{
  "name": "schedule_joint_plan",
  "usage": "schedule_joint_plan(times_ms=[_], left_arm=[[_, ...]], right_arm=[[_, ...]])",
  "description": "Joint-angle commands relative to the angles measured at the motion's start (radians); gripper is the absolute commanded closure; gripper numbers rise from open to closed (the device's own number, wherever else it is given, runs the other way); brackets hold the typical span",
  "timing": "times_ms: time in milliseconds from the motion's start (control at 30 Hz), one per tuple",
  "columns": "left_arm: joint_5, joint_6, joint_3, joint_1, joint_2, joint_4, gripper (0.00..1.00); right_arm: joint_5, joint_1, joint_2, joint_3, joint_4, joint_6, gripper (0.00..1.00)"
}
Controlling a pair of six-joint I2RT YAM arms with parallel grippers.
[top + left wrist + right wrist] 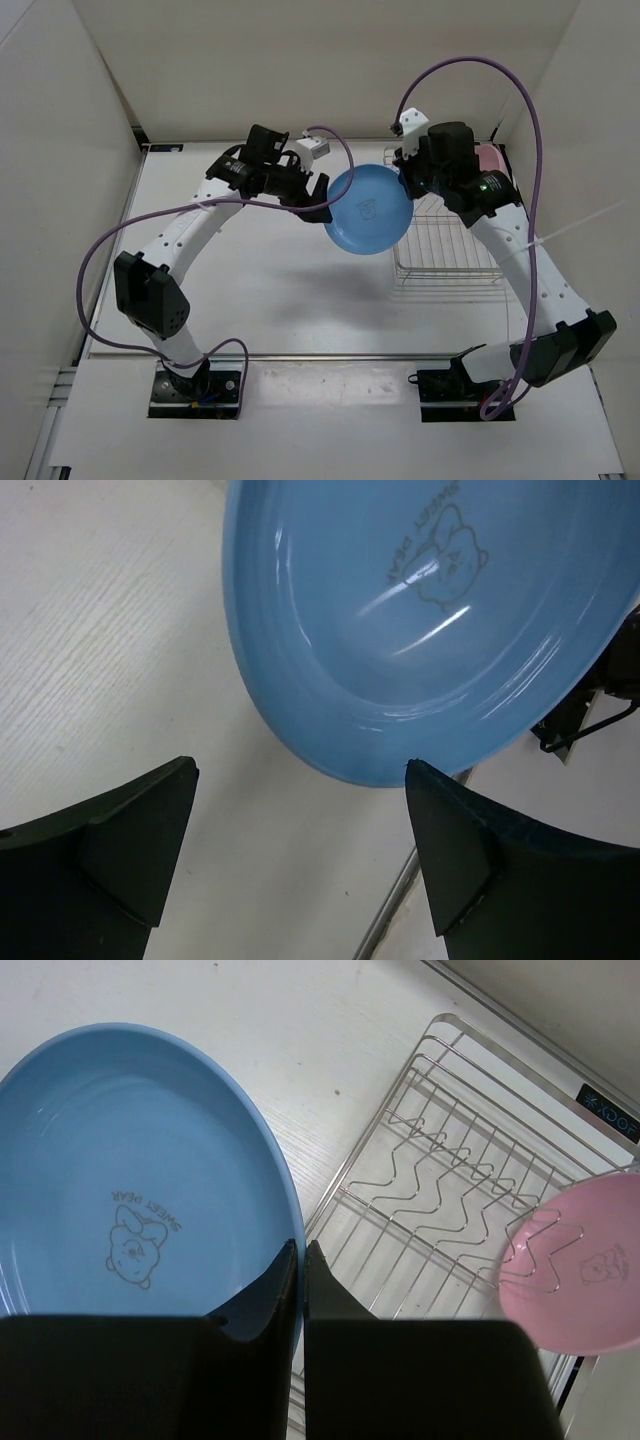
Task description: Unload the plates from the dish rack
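Note:
My right gripper (402, 180) is shut on the rim of the light blue plate (368, 209) and holds it in the air left of the dish rack (450, 250). The plate fills the left of the right wrist view (130, 1190), pinched between my fingers (298, 1260). The pink plate (582, 1270) stands in the rack (440, 1190); in the top view only its edge (490, 155) shows behind my right arm. My left gripper (312, 192) is open at the blue plate's left edge; in the left wrist view the plate (420, 620) hangs just beyond its spread fingertips (300, 780).
White walls enclose the table on three sides. Purple cables loop over both arms. The rack's wire edge (400, 900) lies under my right gripper. Bare white tabletop (280, 290) lies in front of the rack and plate.

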Motion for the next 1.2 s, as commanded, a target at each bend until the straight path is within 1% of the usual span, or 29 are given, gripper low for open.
schedule_joint_plan(times_ms=[0, 67, 200, 333, 400, 467, 500, 533, 567, 600, 633, 667, 767, 800, 833, 867, 900, 933, 967, 1000, 1033, 1067, 1100, 1167], left_arm=[[0.052, -0.009, 0.065, -0.004, 0.007, 0.013, 0.05], [0.052, -0.009, 0.102, -0.013, 0.022, 0.003, 0.09], [0.052, -0.009, 0.148, -0.014, 0.062, -0.007, 0.10], [0.061, -0.009, 0.157, -0.014, 0.082, -0.007, 0.22], [0.061, -0.009, 0.157, -0.014, 0.082, -0.007, 0.34], [0.052, -0.009, 0.157, -0.014, 0.082, -0.007, 0.37], [0.052, -0.009, 0.157, -0.014, 0.082, -0.007, 0.41], [0.043, -0.009, 0.157, -0.014, 0.082, -0.007, 0.52], [0.043, -0.009, 0.157, -0.014, 0.082, -0.007, 0.55], [0.043, -0.009, 0.157, -0.014, 0.082, -0.007, 0.62], [0.032, -0.018, 0.157, -0.014, 0.082, -0.007, 0.83], [0.032, -0.029, 0.157, -0.014, 0.091, -0.007, 0.89], [0.009, -0.045, 0.157, -0.014, 0.100, 0.007, 0.89], [-0.006, -0.057, 0.139, -0.014, 0.091, 0.018, 0.89], [-0.058, -0.074, 0.125, -0.014, 0.082, 0.031, 0.89], [-0.099, -0.095, 0.108, -0.014, 0.073, 0.047, 0.89], [-0.133, -0.126, 0.067, -0.014, 0.050, 0.073, 0.89], [-0.191, -0.137, 0.045, -0.014, 0.038, 0.084, 0.89], [-0.219, -0.149, 0.022, -0.014, 0.024, 0.093, 0.89], [-0.239, -0.173, -0.004, 0.000, 0.010, 0.102, 0.89], [-0.289, -0.190, -0.063, 0.025, -0.021, 0.126, 0.89], [-0.307, -0.204, -0.096, 0.043, -0.034, 0.137, 0.89], [-0.351, -0.230, -0.123, 0.084, -0.045, 0.137, 0.89], [-0.399, -0.252, -0.191, 0.130, -0.056, 0.148, 0.89]], right_arm=[[-0.069, -0.006, -0.044, 0.026, 0.030, 0.014, 1.00], [-0.083, -0.006, -0.055, 0.026, 0.030, 0.005, 1.00], [-0.096, -0.006, -0.055, 0.026, 0.021, 0.005, 1.00], [-0.097, -0.006, -0.055, 0.026, 0.021, 0.005, 1.00], [-0.097, -0.006, -0.055, 0.026, 0.021, 0.005, 1.00], [-0.097, -0.006, -0.055, 0.026, 0.021, 0.005, 1.00], [-0.097, -0.006, -0.055, 0.026, 0.021, 0.005, 1.00], [-0.097, -0.006, -0.055, 0.026, 0.012, 0.005, 1.00], [-0.107, -0.006, -0.055, 0.026, 0.012, 0.005, 1.00], [-0.107, -0.006, -0.055, 0.035, 0.012, 0.005, 1.00], [-0.119, -0.006, -0.055, 0.035, 0.002, 0.005, 1.00], [-0.120, -0.006, -0.055, 0.035, 0.002, 0.005, 1.00], [-0.120, -0.006, -0.055, 0.035, 0.002, 0.014, 1.00], [-0.095, -0.006, -0.055, 0.022, 0.002, 0.014, 0.95], [-0.074, -0.006, -0.055, 0.021, 0.016, 0.014, 0.69], [-0.048, -0.006, -0.055, -0.004, 0.025, 0.014, 0.47], [-0.020, -0.016, -0.055, -0.014, 0.037, 0.014, 0.36], [0.004, -0.017, -0.055, -0.014, 0.057, 0.026, 0.21], [0.052, -0.032, -0.055, -0.023, 0.067, 0.048, 0.09], [0.084, -0.055, -0.055, -0.023, 0.076, 0.063, 0.00], [0.118, -0.069, -0.055, -0.023, 0.099, 0.080, 0.00], [0.149, -0.105, -0.046, -0.023, 0.110, 0.116, 0.00], [0.182, -0.125, -0.045, -0.023, 0.110, 0.130, 0.00], [0.193, -0.180, -0.045, -0.014, 0.110, 0.153, 0.00]])
